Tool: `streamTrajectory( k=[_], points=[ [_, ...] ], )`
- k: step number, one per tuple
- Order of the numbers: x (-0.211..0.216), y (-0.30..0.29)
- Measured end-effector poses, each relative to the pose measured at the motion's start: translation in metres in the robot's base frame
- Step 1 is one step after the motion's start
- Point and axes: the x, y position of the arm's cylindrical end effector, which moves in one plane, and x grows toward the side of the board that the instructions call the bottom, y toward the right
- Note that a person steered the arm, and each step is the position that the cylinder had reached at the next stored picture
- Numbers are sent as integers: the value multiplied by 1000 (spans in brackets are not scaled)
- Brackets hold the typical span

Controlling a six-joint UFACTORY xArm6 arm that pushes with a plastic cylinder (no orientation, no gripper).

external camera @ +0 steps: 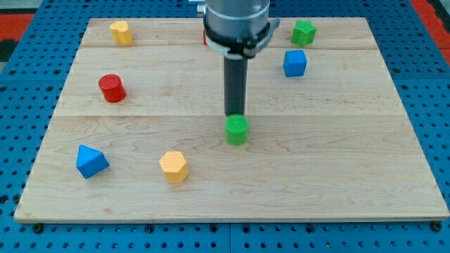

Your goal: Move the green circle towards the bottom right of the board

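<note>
The green circle (237, 129) is a small green cylinder near the middle of the wooden board (337, 161). My tip (233, 115) is the lower end of the dark rod and stands right against the circle's top side, touching or nearly touching it. The rod runs straight up to the grey arm housing (237, 24) at the view's top.
A green star-like block (304, 31) and a blue cube (294, 62) lie at the top right. A yellow block (121, 32) sits top left, a red cylinder (112, 88) at the left, a blue triangle (91, 161) and a yellow hexagon (174, 166) at the bottom left.
</note>
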Motion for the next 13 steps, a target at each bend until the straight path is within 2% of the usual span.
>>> streamTrajectory(
  k=[1, 2, 3, 4, 5, 6, 7, 8, 9, 11, 12, 13],
  points=[
    [-3, -22],
    [26, -36],
    [75, -6],
    [86, 75],
    [52, 31],
    [11, 31],
    [0, 42],
    [11, 99],
    [59, 127],
    [-1, 97],
    [4, 139],
    [39, 161]
  ],
)
